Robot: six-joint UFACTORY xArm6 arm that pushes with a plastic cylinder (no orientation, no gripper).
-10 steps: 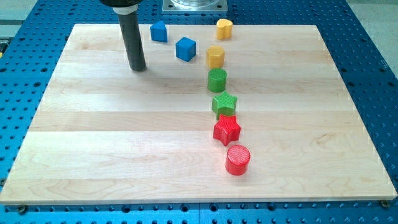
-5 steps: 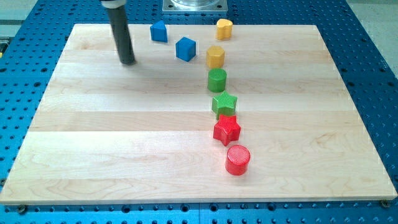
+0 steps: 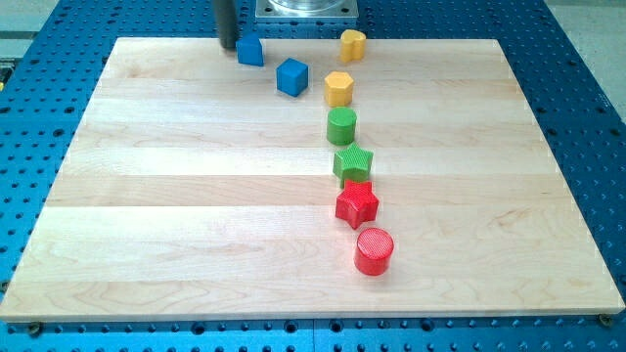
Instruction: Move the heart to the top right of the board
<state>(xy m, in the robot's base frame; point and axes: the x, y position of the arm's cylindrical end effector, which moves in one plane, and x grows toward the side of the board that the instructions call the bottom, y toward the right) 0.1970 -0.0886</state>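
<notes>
Since earlier frame, my tip (image 3: 227, 46) shifted to board's (image 3: 147, 196) top edge, just left of blue block (image 3: 250, 50) (no jaws, plain rod); yellow heart (image 3: 352, 45) near top edge, open wood to its right.

straight dark rod, matte grey-black; my tip (image 3: 227, 46) apparently blunt, round.

my tip (image 3: 227, 46), now up beside the blue block (image 3: 250, 50)
</notes>
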